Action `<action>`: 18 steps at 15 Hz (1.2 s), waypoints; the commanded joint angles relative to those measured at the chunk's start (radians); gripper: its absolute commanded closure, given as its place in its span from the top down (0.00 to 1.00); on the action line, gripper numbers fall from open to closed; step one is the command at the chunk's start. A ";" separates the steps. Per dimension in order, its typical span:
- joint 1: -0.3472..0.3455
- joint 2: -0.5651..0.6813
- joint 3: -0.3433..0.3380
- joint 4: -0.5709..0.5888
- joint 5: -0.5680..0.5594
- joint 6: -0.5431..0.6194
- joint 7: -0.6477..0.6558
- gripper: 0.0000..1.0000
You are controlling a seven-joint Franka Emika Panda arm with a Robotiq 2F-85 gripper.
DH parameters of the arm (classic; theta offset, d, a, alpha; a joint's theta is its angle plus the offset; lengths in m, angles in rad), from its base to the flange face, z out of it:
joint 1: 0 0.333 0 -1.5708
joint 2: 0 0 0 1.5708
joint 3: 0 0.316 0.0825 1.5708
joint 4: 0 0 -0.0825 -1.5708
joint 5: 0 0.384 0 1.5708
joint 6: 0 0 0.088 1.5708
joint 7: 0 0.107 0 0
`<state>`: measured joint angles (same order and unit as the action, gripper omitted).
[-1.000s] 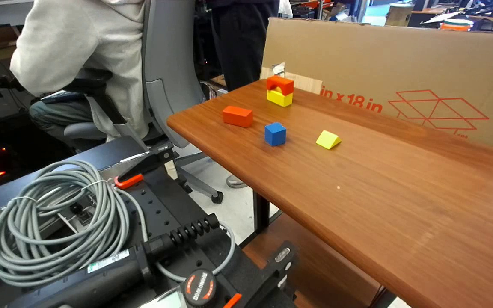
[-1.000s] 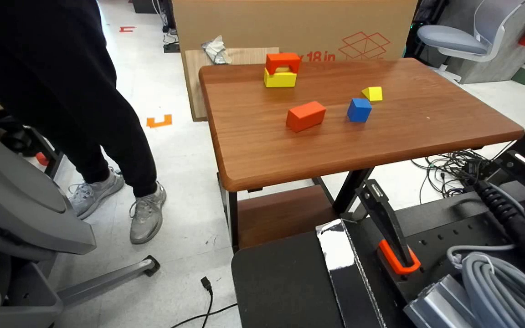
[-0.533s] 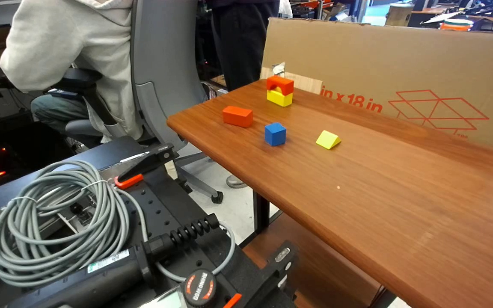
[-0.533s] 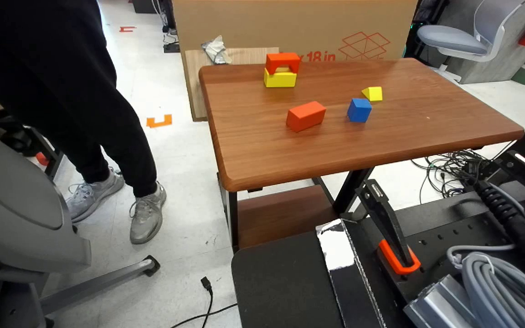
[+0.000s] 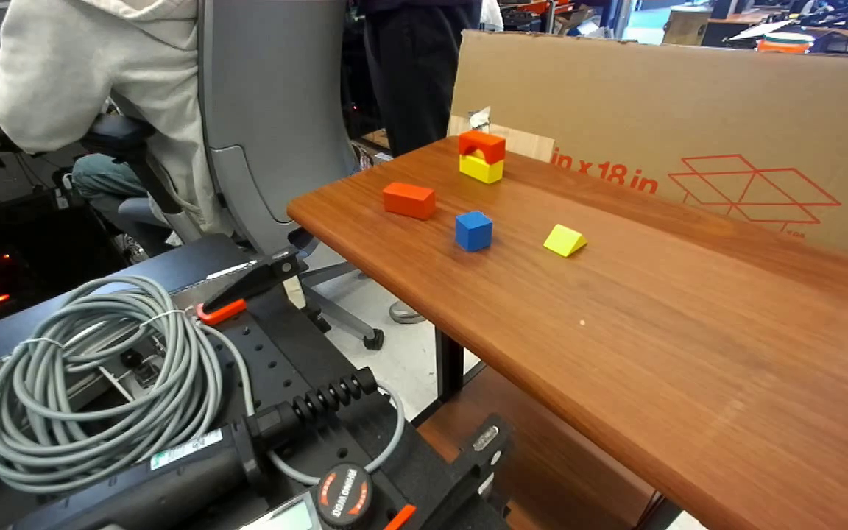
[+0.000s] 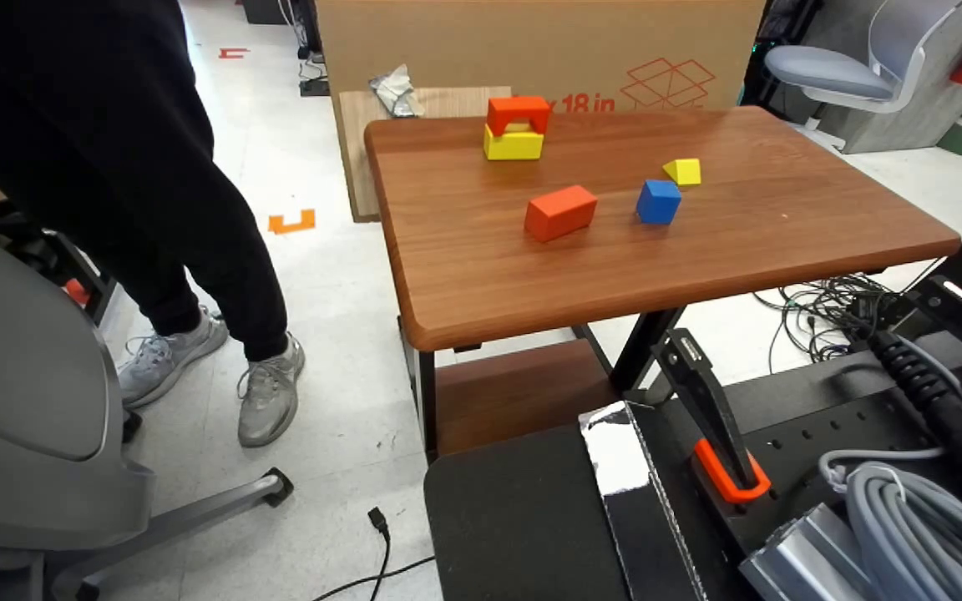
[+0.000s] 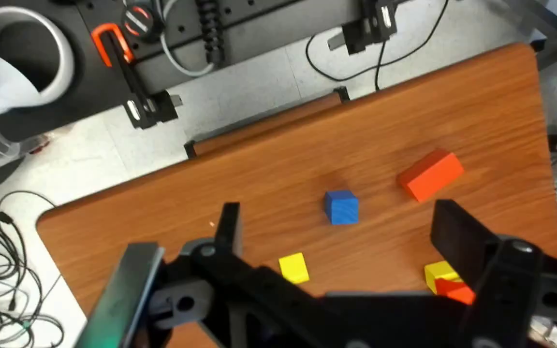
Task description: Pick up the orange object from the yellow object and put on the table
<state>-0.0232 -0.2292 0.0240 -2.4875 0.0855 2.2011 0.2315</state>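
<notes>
The orange object, a red-orange arch-shaped block (image 5: 495, 150) (image 6: 518, 107), sits on top of the yellow object, a bright yellow block (image 5: 483, 171) (image 6: 513, 148), near a far corner of the reddish-brown table (image 5: 652, 331) (image 6: 464, 259). In the wrist view, the yellow block (image 7: 434, 271) and the orange arch (image 7: 456, 292) are at the lower right, partly hidden behind the right finger. My gripper (image 7: 339, 212) is open and empty, above the table (image 7: 278, 183). It is out of view in both exterior views.
A longer orange-red block (image 5: 409, 201) (image 6: 561, 214) (image 7: 433, 176), a blue cube (image 5: 474, 231) (image 6: 658, 203) (image 7: 342, 209) and a yellow wedge (image 5: 564, 241) (image 6: 685, 172) (image 7: 294, 268) lie on the table. A cardboard sheet (image 5: 615, 103) stands behind the table.
The blocks and table stay still. In both exterior views, the grey chair has shifted; the seated person has moved left with it. No earlier wrist frame is given.
</notes>
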 commanded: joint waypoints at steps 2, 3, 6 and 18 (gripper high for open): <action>0.049 0.254 0.052 0.154 -0.017 0.216 0.035 1.00; 0.060 0.304 0.056 0.192 -0.018 0.237 0.021 1.00; 0.087 0.449 0.060 0.328 -0.020 0.258 -0.015 1.00; 0.156 0.766 0.061 0.659 -0.093 0.226 -0.046 1.00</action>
<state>0.1221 0.4691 0.0818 -1.9089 -0.0329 2.4551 0.2181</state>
